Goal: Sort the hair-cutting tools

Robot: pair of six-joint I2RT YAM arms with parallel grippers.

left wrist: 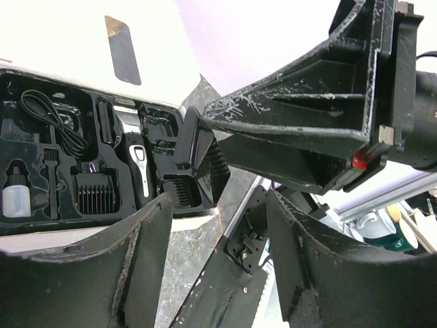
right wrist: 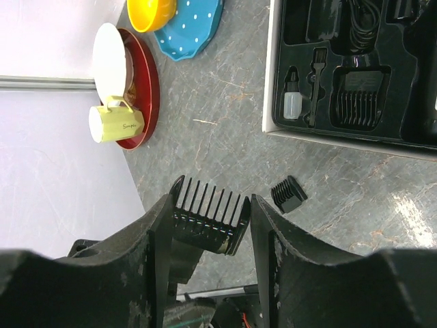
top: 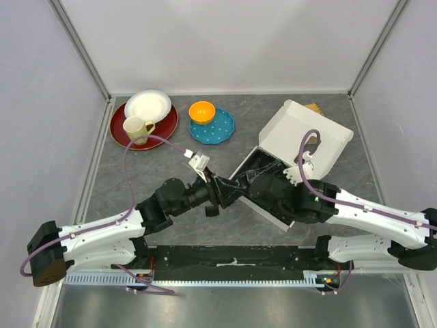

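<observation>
A black plastic comb attachment with a row of long teeth is gripped between the fingers of the right claw, its teeth pointed away from the wrist. A smaller black ribbed comb attachment is seen lying on the grey marbled desk, just outside the black moulded tray. Within the tray, a black-and-silver handheld electric clipper is seated lengthwise in its slot, a wide black toothed comb is set in the next compartment, and a black coiled cord is bundled in a further one.
</observation>
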